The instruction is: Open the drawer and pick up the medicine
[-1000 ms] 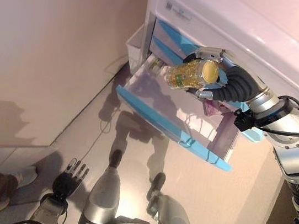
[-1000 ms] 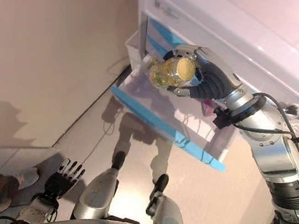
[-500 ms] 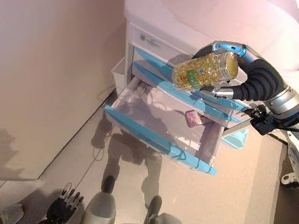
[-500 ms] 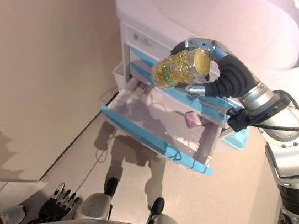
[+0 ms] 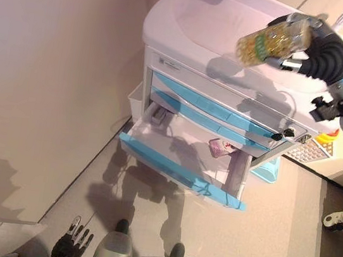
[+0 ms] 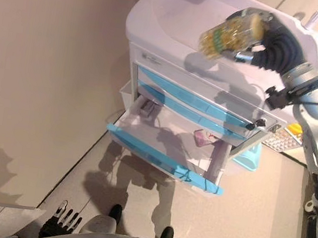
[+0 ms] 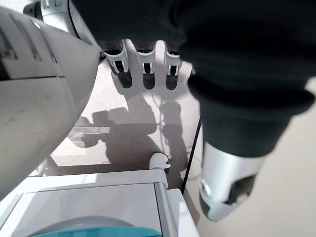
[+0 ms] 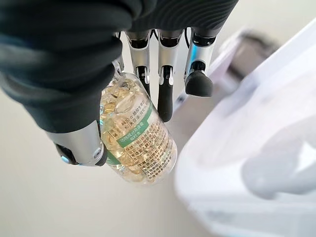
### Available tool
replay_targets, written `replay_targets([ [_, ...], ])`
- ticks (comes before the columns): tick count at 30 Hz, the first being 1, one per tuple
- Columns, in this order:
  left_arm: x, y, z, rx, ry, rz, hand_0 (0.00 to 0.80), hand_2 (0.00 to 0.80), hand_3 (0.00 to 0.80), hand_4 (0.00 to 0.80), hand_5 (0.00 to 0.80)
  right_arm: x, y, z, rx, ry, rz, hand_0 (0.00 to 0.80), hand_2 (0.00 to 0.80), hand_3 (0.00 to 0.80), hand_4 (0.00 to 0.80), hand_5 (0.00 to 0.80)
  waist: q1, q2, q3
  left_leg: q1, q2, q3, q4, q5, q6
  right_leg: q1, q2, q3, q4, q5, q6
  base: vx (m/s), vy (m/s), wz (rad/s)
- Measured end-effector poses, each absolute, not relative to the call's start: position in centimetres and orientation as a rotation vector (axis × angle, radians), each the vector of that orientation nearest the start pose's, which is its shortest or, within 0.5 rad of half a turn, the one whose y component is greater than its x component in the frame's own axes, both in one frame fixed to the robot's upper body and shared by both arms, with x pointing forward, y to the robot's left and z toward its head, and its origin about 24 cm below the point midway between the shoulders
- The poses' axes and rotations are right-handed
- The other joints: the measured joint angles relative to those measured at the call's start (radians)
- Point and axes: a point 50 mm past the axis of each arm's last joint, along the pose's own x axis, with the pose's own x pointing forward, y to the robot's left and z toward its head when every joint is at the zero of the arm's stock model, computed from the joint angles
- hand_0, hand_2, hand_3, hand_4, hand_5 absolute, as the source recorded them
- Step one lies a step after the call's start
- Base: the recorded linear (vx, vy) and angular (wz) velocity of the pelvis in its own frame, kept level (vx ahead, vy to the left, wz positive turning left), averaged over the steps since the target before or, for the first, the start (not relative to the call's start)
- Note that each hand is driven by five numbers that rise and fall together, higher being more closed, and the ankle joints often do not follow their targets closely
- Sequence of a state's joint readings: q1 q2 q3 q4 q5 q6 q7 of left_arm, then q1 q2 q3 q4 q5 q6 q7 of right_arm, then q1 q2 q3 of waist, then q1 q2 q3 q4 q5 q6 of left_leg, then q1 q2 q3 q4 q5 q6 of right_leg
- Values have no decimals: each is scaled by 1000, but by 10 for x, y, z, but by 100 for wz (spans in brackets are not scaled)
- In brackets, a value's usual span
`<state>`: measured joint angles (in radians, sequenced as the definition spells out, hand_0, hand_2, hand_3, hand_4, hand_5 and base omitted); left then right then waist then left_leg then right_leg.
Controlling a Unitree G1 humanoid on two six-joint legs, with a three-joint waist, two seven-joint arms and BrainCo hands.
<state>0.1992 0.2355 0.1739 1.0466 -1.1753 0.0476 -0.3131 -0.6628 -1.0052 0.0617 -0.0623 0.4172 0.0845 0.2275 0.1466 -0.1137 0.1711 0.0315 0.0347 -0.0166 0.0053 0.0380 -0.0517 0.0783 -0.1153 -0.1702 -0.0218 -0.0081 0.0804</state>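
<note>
Legible text: none

- Medicine bottle [image 8: 136, 133], clear, filled with yellow capsules: white label with a green band and rows of small dark print, too fine to read
- Drawer cabinet [image 5: 191, 80], white with blue fronts: small dark-printed sticker [image 5: 168, 63] at the upper front edge, characters too small to read

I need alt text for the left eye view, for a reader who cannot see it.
The right robot hand holds a clear bottle of yellow capsules above the white cart top. Below, the cart's lowest blue-fronted drawer stands open with a small pink packet inside. The left robot hand hangs near the floor.
</note>
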Motion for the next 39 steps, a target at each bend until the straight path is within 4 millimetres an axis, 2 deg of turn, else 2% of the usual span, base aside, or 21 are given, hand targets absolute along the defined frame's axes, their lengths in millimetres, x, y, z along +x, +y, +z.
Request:
replay_targets([
  [6, 51, 256, -151, -1025, 769, 708, 0, 0, 0, 0, 0, 324, -258, 299, -720, -389, 113, 800, 800, 800, 800, 800, 3, 1, -4, 12, -1, -9, -2, 0, 0, 21, 1, -7, -16, 5, 1, 35, 6, 4],
  [12, 50, 261, -150, -1012, 805, 720, 0, 0, 0, 0, 0, 343, -285, 298, -762, -231, -3, 800, 800, 800, 800, 800, 26, 3, -11, 24, -1, -13, -12, 0, -1, 37, 3, -11, -31, 6, 1, 20, 3, 1],
  [17, 51, 263, -149, -993, 821, 707, 0, 0, 0, 0, 0, 352, -294, 290, -819, -126, -25, 800, 800, 800, 800, 800, 37, 3, -11, 30, -2, -24, -12, 0, -1, 54, 3, -29, -41, 7, 1, 22, -4, 7],
  [26, 51, 271, -147, -967, 849, 717, 0, 0, 0, 0, 0, 358, -311, 252, -907, 126, 52, 800, 800, 800, 800, 800, 75, 3, -11, 33, -3, -40, -13, 1, -2, 69, 4, -41, -48, 8, 0, 13, -5, 5],
  [32, 51, 271, -147, -961, 860, 713, 0, 0, 0, 0, 0, 359, -320, 254, -905, 188, 74, 800, 800, 800, 800, 800, 84, 2, -10, 34, -4, -53, -12, 2, -4, 80, 5, -58, -52, 8, 0, 16, -10, 6],
  [39, 50, 279, -144, -918, 872, 705, 0, 0, 0, 0, 0, 358, -334, 248, -895, 244, 64, 800, 800, 800, 800, 800, 109, -4, -11, 41, -5, -58, -13, 3, -5, 91, 5, -62, -57, 8, 0, 5, -1, 2],
])
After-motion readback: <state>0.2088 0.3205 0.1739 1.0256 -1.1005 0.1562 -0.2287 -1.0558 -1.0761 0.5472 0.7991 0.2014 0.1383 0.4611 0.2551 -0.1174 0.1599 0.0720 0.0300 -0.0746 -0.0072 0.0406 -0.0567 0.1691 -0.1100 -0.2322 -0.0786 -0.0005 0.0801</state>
